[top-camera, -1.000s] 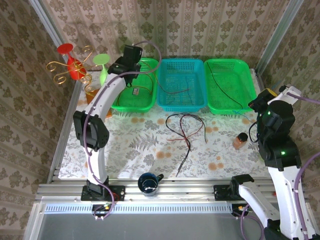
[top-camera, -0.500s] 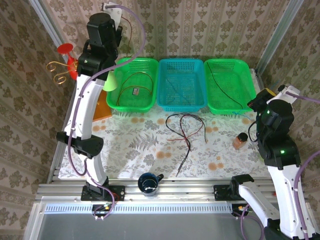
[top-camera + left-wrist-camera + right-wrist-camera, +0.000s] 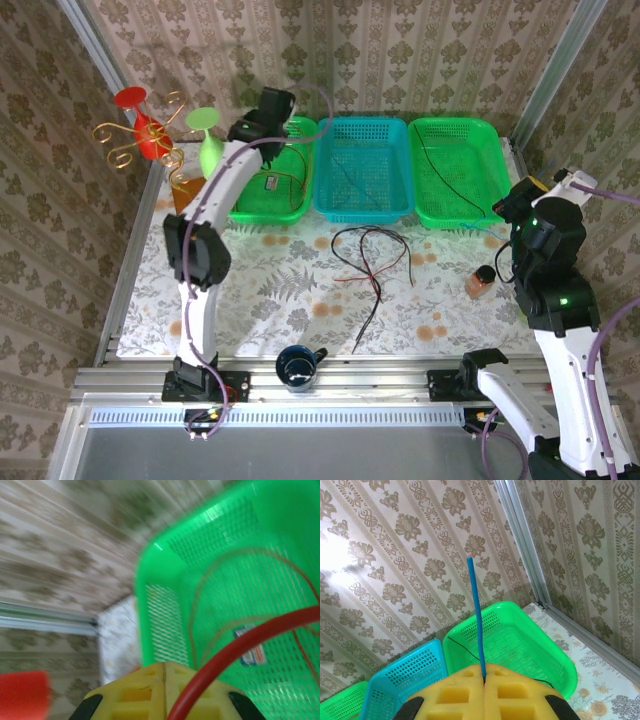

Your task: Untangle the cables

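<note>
Cables in a loose tangle [image 3: 365, 265] lie on the table [image 3: 260, 290], just before the blue basket [image 3: 360, 212], with the long axis running near to far. The left tool [image 3: 165, 667], pressed together on a red cable [image 3: 260, 635], hangs over the left basket [image 3: 160, 560]. The right tool [image 3: 484, 674], pinching a blue cable [image 3: 476, 625], appears the nearer to the tangle.

Left arm [image 3: 215, 190] stretches to the upper left of the overhead view, left gripper [image 3: 165, 672] clamped on a red cable [image 3: 240, 645]. Right arm [image 3: 550, 270] stands folded at the right edge, right gripper [image 3: 484, 672] pinching a blue cable [image 3: 476, 620].
</note>
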Motion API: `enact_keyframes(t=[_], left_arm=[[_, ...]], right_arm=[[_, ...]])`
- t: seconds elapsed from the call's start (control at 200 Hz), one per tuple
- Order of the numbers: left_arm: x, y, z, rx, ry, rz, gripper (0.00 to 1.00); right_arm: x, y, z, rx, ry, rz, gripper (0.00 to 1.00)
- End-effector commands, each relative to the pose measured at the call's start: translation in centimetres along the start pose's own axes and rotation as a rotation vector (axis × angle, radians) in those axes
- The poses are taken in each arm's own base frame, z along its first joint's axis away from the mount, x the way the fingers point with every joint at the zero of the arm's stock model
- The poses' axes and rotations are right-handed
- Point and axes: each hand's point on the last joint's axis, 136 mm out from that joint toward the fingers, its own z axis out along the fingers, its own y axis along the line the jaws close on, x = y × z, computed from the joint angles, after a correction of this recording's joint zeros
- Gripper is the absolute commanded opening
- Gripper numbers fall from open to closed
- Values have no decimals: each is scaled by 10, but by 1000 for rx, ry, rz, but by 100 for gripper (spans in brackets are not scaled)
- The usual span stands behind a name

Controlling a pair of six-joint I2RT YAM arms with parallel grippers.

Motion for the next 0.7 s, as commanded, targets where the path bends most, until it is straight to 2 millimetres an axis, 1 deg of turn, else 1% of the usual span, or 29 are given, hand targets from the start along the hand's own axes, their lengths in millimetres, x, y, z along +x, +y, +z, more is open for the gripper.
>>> enact_keyframes(t=[0.0, 0.06, 0.185, 0.32, 0.425, 0.45, 0.475, 0.495, 0.505, 0.52, 0.53, 0.555, 0.575, 0.595, 0.62, 0.695], left_arm=[[47, -29, 28, 89, 195, -20, 0], [64, -39, 40, 123, 262, -47, 0], [83, -50, 51, 193, 336, -104, 0], [91, -57, 55, 232, 376, -141, 0], [90, -56, 53, 248, 375, -177, 0], [89, -54, 52, 245, 370, -184, 8], [86, -52, 49, 243, 362, -191, 19], [83, -49, 47, 240, 354, -198, 30], [82, -48, 46, 240, 348, -202, 34], [79, -46, 44, 238, 338, -210, 44], [77, -45, 42, 239, 332, -213, 48], [72, -42, 37, 242, 312, -227, 63], [66, -40, 33, 249, 293, -239, 72], [61, -37, 28, 255, 272, -254, 78], [53, -33, 21, 259, 243, -272, 82], [30, -21, -4, 266, 158, -310, 88]], right_arm=[[-5, 0, -8, -13, -6, 12, 0], [-5, -1, -8, -13, -4, 8, 0], [-2, -1, -7, -15, 3, 4, 0], [0, 1, -5, -22, 10, 14, 0], [1, 3, -5, -31, 15, 29, 0], [1, 4, -4, -35, 18, 31, 0], [1, 5, -4, -39, 20, 34, 0], [1, 6, -5, -43, 22, 36, 0], [1, 6, -5, -45, 24, 36, 0], [1, 7, -5, -49, 25, 38, 0], [1, 7, -5, -50, 28, 37, 0], [2, 9, -4, -56, 34, 37, 0], [2, 10, -5, -61, 36, 39, 0], [2, 11, -5, -68, 40, 39, 0], [2, 13, -5, -75, 45, 40, 0], [4, 19, -6, -107, 65, 49, 0]])
